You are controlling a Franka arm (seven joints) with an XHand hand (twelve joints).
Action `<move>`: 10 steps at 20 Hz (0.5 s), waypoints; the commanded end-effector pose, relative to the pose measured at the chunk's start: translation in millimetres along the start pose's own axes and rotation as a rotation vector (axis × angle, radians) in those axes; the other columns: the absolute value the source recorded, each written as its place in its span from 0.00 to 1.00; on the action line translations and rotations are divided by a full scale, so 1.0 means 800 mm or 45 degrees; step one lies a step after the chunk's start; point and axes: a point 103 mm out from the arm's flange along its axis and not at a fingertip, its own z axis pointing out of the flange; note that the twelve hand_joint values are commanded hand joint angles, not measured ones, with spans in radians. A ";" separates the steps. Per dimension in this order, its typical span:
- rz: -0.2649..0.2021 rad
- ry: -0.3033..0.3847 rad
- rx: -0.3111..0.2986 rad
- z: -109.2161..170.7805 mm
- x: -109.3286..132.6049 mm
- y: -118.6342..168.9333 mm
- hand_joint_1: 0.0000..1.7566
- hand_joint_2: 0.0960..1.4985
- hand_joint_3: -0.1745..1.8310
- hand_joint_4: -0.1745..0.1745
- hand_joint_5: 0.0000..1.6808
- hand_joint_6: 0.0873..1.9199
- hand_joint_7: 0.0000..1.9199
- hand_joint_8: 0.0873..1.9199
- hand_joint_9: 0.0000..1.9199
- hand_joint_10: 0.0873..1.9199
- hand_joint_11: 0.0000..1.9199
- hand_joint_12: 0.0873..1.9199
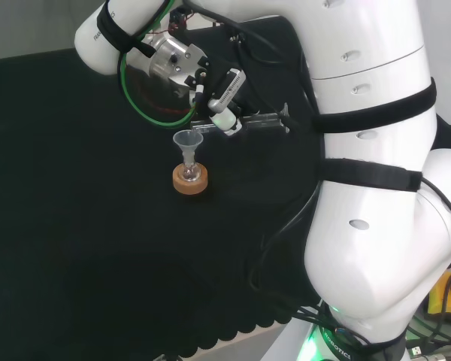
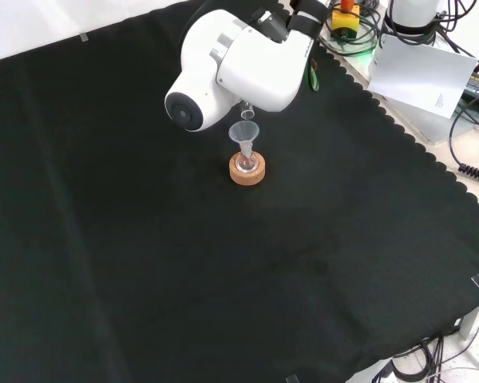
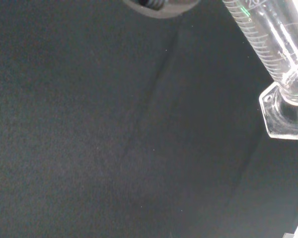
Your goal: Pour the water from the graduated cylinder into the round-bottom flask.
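A small round-bottom flask sits on a cork ring mid-cloth, with a clear funnel in its neck. The black and white hand hangs just above and right of the funnel in the head view, its fingers curled round the clear graduated cylinder. The cylinder lies tipped almost level, with its mouth end toward the funnel. In the wrist view the cylinder and its angular foot loom close. In the front view the funnel and cork ring stand just under the arm's white link. I cannot make out any water.
Black cloth spreads wide around the flask. Its scalloped edge runs along the right of the front view, with cables, a white sheet and a yellow box beyond it. The arm's big white links stand at the head view's right.
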 end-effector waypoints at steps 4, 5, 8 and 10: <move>0.006 0.004 0.008 0.000 -0.003 0.001 0.73 0.69 0.09 0.00 0.64 0.42 0.58 0.40 0.78 0.00 0.64 0.34; 0.007 0.001 0.009 -0.001 -0.003 0.001 0.73 0.69 0.09 0.00 0.64 0.42 0.58 0.40 0.78 0.00 0.64 0.34; -0.003 0.007 0.006 0.000 -0.003 0.003 0.73 0.69 0.09 0.00 0.64 0.42 0.58 0.40 0.78 0.00 0.63 0.34; -0.011 0.009 0.001 0.000 -0.004 0.005 0.73 0.69 0.09 0.00 0.64 0.42 0.58 0.40 0.78 0.00 0.63 0.34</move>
